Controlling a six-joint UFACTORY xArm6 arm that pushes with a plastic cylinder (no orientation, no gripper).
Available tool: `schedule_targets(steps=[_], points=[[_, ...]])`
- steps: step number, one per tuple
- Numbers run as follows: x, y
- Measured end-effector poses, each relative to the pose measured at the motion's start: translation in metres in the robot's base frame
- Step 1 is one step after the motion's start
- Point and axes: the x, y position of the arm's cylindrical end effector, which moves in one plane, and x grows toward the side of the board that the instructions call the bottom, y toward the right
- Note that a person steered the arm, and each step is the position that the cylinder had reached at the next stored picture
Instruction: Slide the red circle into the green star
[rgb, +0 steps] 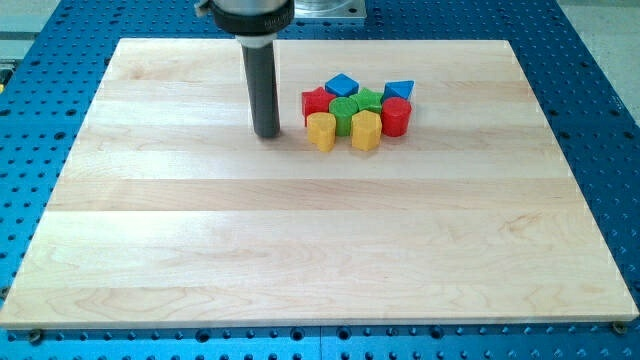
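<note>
My tip (267, 133) rests on the wooden board (300, 250), left of a tight cluster of blocks. The nearest blocks are a red block (315, 102) and a yellow block (321, 130), a short gap to the tip's right. The rounded red block, likely the red circle (396, 116), is at the cluster's right end. Two green blocks sit in the middle: one (345, 114) toward the left, and one (369, 98) behind it that looks like the green star. The red circle appears to touch that green block's right side.
A blue block (342, 85) and another blue block (399, 91) sit at the top of the cluster. A second yellow block (366, 130) is at its bottom. A blue perforated table surrounds the board.
</note>
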Motion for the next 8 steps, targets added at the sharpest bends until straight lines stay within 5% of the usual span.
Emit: schedule_targets(steps=[2, 3, 5, 8], points=[[0.0, 0.055], [-0.004, 0.034], [-0.064, -0.004], [-0.123, 0.079]])
